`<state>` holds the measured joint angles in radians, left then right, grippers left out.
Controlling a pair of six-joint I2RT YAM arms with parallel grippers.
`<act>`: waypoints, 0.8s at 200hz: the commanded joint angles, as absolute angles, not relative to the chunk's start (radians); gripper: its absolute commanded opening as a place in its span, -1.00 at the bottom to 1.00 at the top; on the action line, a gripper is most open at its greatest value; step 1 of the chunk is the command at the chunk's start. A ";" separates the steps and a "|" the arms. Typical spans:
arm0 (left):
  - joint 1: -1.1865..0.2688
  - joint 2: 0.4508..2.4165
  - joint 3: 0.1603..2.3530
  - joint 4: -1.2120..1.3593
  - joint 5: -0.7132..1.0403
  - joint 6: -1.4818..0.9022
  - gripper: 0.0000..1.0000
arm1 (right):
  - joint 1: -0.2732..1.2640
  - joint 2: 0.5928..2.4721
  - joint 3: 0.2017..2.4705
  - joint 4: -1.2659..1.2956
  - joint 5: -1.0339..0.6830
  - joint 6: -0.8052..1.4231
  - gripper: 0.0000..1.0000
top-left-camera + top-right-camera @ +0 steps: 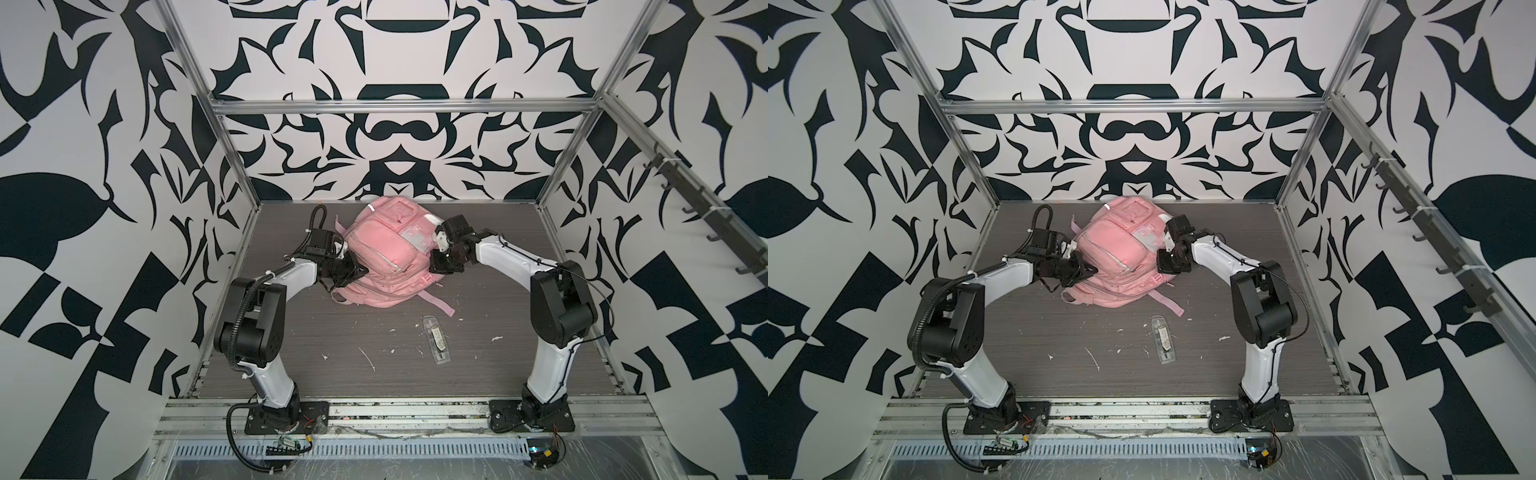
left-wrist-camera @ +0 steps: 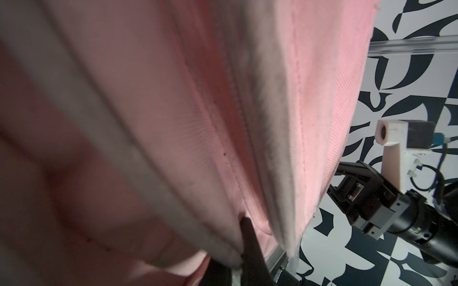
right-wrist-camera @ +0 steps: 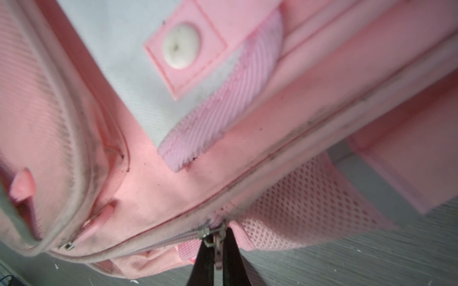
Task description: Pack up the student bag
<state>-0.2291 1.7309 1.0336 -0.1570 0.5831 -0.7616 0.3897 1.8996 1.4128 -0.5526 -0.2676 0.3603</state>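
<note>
The student bag, a pink backpack, lies at the back middle of the table in both top views. My left gripper is at its left side. In the left wrist view this gripper is shut on the grey-white piping of a bag seam, and pink fabric fills most of that view. My right gripper is at the bag's right side. In the right wrist view it is shut on a metal zip pull next to the mesh side pocket.
A clear plastic case lies on the dark table in front of the bag, near a loose pink strap. White scraps dot the table. A rail of hooks runs along the right wall.
</note>
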 commanded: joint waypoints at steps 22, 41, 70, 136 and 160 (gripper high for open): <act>-0.199 1.721 1.032 -0.178 0.541 -0.748 -0.95 | 0.342 1.861 1.419 -0.576 -0.172 0.374 -1.00; -0.206 1.725 1.034 -0.178 0.543 -0.749 -0.94 | 0.343 1.858 1.423 -0.583 -0.174 0.373 -0.94; -0.216 1.730 1.038 -0.178 0.548 -0.750 -0.92 | 0.345 1.821 1.402 -0.575 -0.176 0.365 -0.41; -0.233 1.736 1.046 -0.178 0.548 -0.753 -0.89 | 0.395 1.672 1.282 -0.422 -0.248 0.357 0.11; -0.242 1.744 1.052 -0.178 0.546 -0.756 -0.89 | 0.468 1.678 1.294 -0.362 -0.296 0.349 0.13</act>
<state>-0.2333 1.7309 1.0336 -0.1616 0.5568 -0.7616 0.4007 1.6890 1.2915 -0.4618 -0.2298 0.3626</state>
